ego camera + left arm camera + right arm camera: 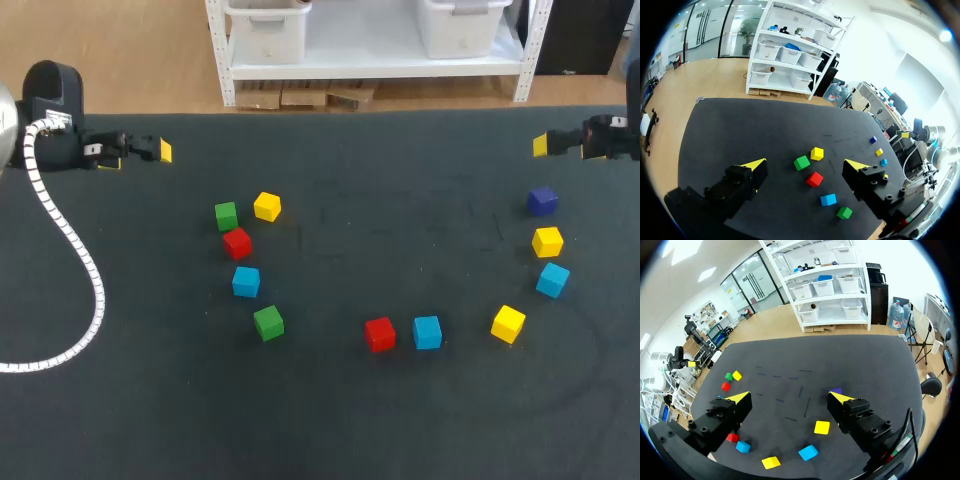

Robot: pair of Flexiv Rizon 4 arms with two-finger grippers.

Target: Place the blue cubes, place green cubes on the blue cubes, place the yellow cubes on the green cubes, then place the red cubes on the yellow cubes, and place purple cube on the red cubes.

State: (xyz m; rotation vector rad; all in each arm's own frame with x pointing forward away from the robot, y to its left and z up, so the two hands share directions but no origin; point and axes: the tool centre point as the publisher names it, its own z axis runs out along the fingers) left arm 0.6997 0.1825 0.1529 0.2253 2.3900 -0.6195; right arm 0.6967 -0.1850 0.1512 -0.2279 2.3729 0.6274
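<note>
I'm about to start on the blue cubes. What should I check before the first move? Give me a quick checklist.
1. Open, empty left gripper: ok.
2. Open, empty right gripper: ok.
3. Nothing on top of the left blue cube, middle blue cube or right blue cube: ok.
4. Middle blue cube apart from the red cube beside it: ok.
5. Stack begun: not ok, every cube lies single on the table.
6. Purple cube in view, near the right gripper: ok.
</note>
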